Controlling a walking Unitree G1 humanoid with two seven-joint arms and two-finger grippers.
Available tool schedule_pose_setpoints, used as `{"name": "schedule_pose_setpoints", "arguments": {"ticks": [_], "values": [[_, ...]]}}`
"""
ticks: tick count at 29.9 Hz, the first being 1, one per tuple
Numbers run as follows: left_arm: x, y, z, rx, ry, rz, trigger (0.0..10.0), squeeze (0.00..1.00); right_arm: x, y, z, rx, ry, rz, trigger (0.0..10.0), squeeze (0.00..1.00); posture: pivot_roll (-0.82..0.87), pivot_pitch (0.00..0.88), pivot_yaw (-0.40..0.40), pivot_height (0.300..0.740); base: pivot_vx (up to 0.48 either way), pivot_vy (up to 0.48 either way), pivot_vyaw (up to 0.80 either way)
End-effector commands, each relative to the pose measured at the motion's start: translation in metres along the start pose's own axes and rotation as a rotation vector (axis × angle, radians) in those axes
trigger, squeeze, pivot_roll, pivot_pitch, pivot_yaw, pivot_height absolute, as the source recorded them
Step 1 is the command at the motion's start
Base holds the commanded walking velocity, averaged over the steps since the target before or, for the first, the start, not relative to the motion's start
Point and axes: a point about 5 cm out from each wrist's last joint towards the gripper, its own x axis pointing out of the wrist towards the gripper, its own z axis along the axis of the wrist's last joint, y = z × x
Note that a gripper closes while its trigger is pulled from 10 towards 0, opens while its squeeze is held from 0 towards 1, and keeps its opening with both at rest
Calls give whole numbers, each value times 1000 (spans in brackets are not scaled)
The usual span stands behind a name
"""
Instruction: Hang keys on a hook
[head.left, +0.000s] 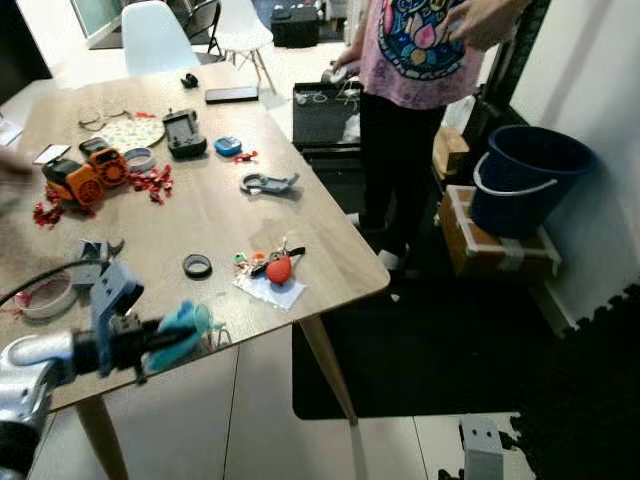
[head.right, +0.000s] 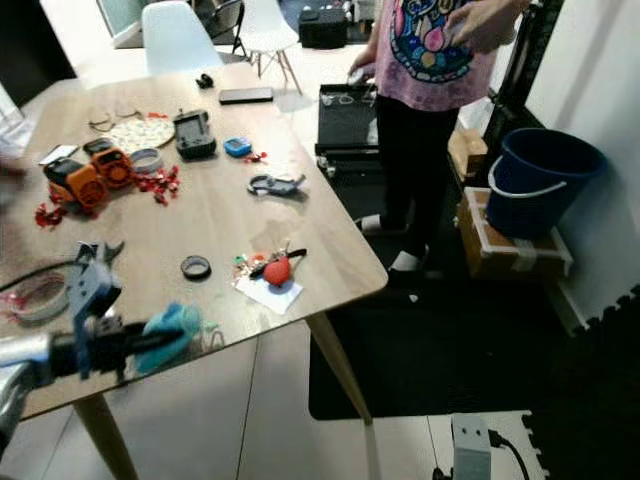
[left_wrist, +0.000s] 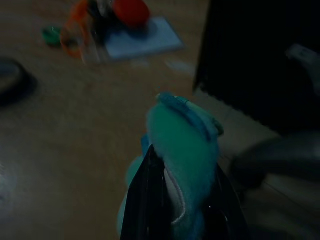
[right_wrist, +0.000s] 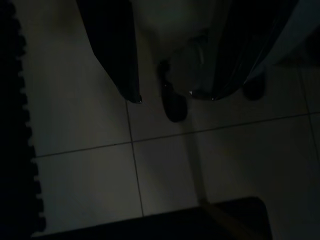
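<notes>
Left gripper (head.left: 165, 338): my fingers are closed around a fuzzy teal keychain (head.left: 185, 326) just above the near edge of the wooden table (head.left: 210, 205).
Keychain: the teal puff sticks out past my fingertips, its long axis in line with my fingers, pointing toward my right along the table edge; a thin wire ring (head.left: 217, 338) hangs off its far end, though I cannot make out any keys on it.
Left wrist view: my black fingers (left_wrist: 150, 200) pinch the teal fuzz from both sides.
Right gripper (right_wrist: 172, 97): hangs idle over the pale tiled floor (right_wrist: 165, 170), fingers apart, holding nothing.
Nearby on the table: a red key bunch (head.left: 277, 266) lying on a white slip of paper (head.left: 272, 290), a black ring (head.left: 197, 265) just to its left, and an orange tool (head.left: 75, 182) farther back.
Person (head.left: 420, 60): standing past the table's far right corner, beside a dark blue bucket (head.left: 525, 175).
</notes>
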Motion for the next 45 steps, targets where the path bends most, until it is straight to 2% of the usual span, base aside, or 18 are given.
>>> {"name": "schedule_pose_setpoints", "arguments": {"ticks": [1, 4, 5, 6, 10, 14, 17, 21, 23, 27, 30, 31, 33, 36, 39, 40, 42, 45], "values": [[-10, -1, -5, -11, 56, -9, 0, 0, -1, 0, -5, 15, 18, -2, 10000, 0, 29, 111, 31, 740, 0, 0, 0], [-17, -5, -10, -22, 93, -23, 0, 0, -1, 0, -5, 15, 18, -2, 10000, 0, 31, 112, 31, 740, 0, 0, 0], [-34, -11, -31, -68, 194, -9, 0, 0, -1, 1, -6, 16, 18, -1, 10000, 0, 30, 113, 29, 740, 0, 0, 0], [-39, -15, -39, -92, 225, -6, 0, 0, -1, 1, -6, 16, 18, -1, 10000, 0, 30, 112, 28, 740, 0, 0, 0], [-47, -21, -49, -136, 252, 0, 0, 0, -1, 0, -6, 16, 19, 0, 10000, 0, 30, 110, 27, 740, 0, 0, 0], [-64, -32, -69, -204, 309, 19, 0, 0, -1, 0, -6, 13, 19, -1, 10000, 0, 30, 103, 22, 740, 0, 0, 0], [-69, -35, -74, -220, 326, 32, 0, 0, -1, -1, -5, 12, 18, -1, 10000, 0, 30, 103, 22, 740, 0, 0, 0], [-76, -40, -92, -263, 329, 109, 0, 0, -1, -2, -4, 5, 17, 0, 10000, 0, 30, 96, 13, 740, 0, 0, 0], [-76, -40, -92, -263, 329, 109, 0, 0, -1, -2, -4, 5, 17, 0, 10000, 0, 30, 96, 13, 740, 0, 0, 0], [-72, -50, -126, -295, 336, 289, 0, 0, 0, -2, -1, -1, 13, 2, 10000, 0, 24, 86, 15, 740, 0, 0, 0], [-72, -53, -132, -295, 353, 318, 0, 0, 0, -2, -1, -1, 12, 3, 10000, 0, 24, 85, 14, 740, 0, 0, 0], [-70, -58, -141, -298, 374, 342, 0, 0, 0, -2, -1, -2, 11, 3, 10000, 0, 24, 83, 14, 740, 0, 0, 0], [-70, -58, -141, -298, 374, 342, 0, 0, 0, -2, -1, -2, 11, 3, 10000, 0, 24, 83, 14, 740, 0, 0, 0], [-61, -77, -177, -302, 571, 478, 0, 0, 0, 0, -3, -5, 14, 7, 10000, 0, 24, 80, 11, 740, 0, 0, 0], [-58, -83, -186, -298, 631, 507, 0, 0, 0, 1, -3, -7, 16, 9, 10000, 0, 24, 80, 9, 740, 0, 0, 0], [-53, -88, -194, -312, 659, 563, 0, 0, 0, 2, -4, -8, 18, 13, 10000, 0, 25, 80, 7, 740, 0, 0, 0], [-40, -91, -204, -389, 636, 693, 0, 0, 0, 4, -5, -12, 21, 20, 10000, 0, 27, 82, 4, 740, 0, 0, 0], [-32, -91, -205, -433, 592, 759, 0, 0, 0, 5, -5, -14, 22, 24, 10000, 0, 27, 82, 4, 740, 0, 0, 0]]}}
